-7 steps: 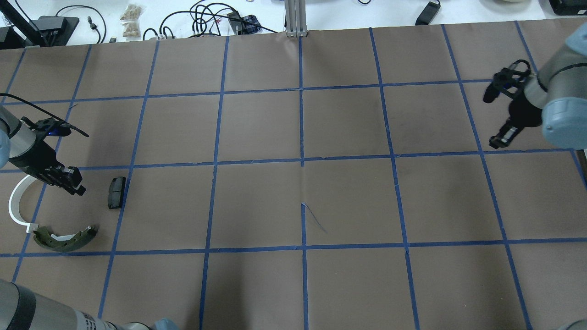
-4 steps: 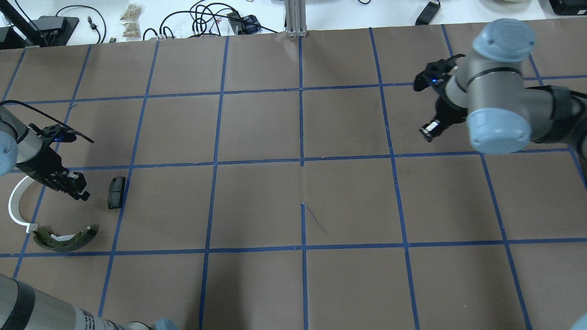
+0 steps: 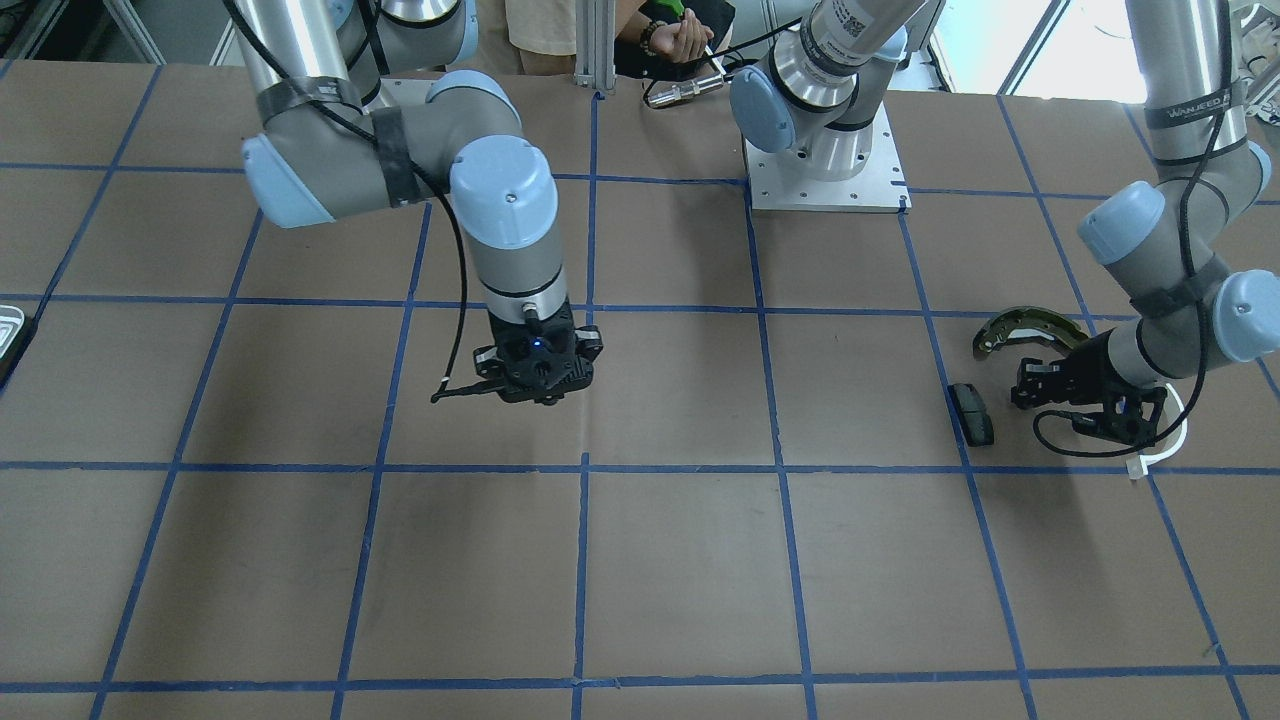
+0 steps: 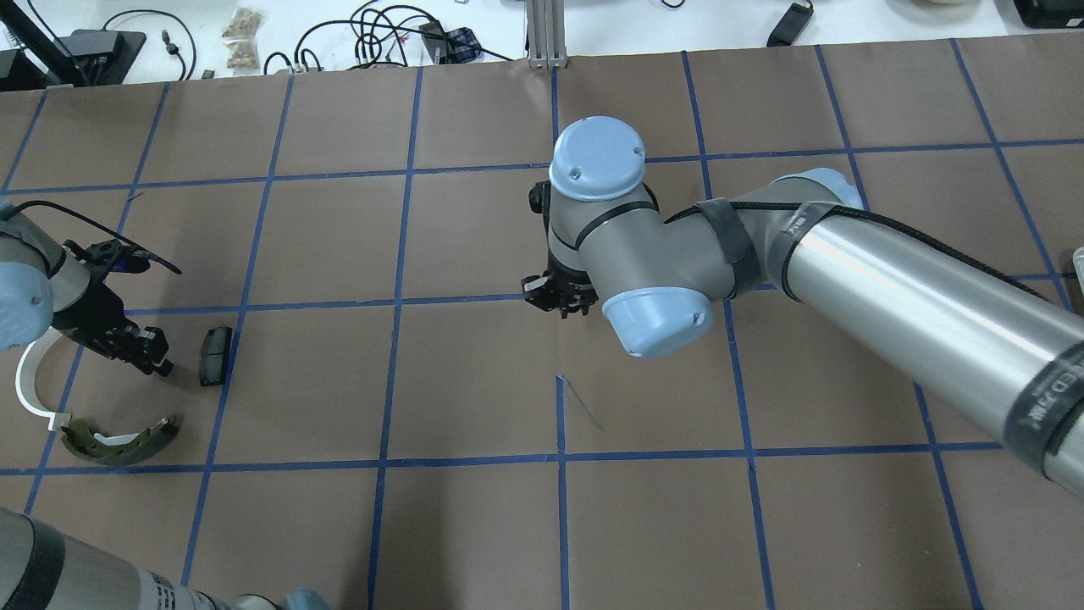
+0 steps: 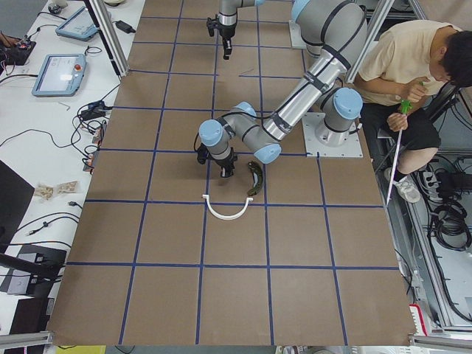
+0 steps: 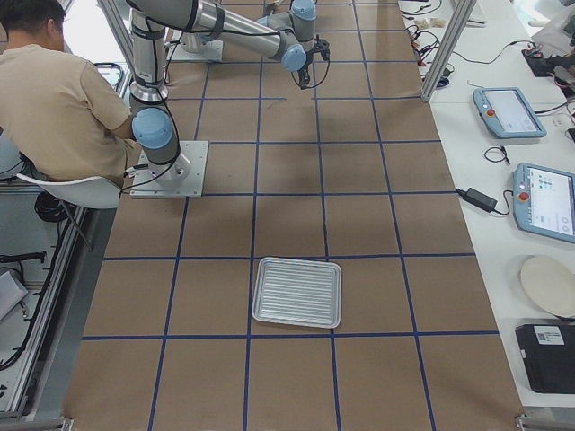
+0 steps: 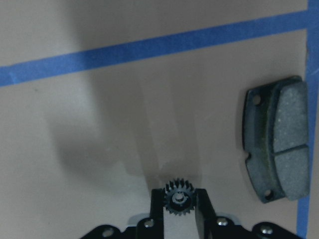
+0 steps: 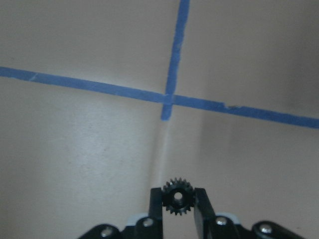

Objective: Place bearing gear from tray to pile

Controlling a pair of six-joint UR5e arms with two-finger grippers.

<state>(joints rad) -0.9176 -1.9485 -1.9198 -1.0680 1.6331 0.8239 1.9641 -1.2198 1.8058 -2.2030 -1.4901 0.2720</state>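
- The right gripper (image 4: 557, 303) has travelled from the right edge to the centre of the tabletop (image 4: 474, 525), well apart from the tray (image 6: 296, 263).
- It is closed on a small black gear (image 8: 178, 197), above a tape cross (image 8: 169, 98).
- The left gripper (image 4: 161, 364) clamps a second gear (image 7: 180, 197) just beside the black pad (image 4: 214, 345), near the white arc (image 4: 23, 391) and brake shoe (image 4: 118, 447).

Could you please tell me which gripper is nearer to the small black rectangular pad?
Left. The left gripper hangs just beside the black rectangular pad; the right gripper is far off, near the table's middle.
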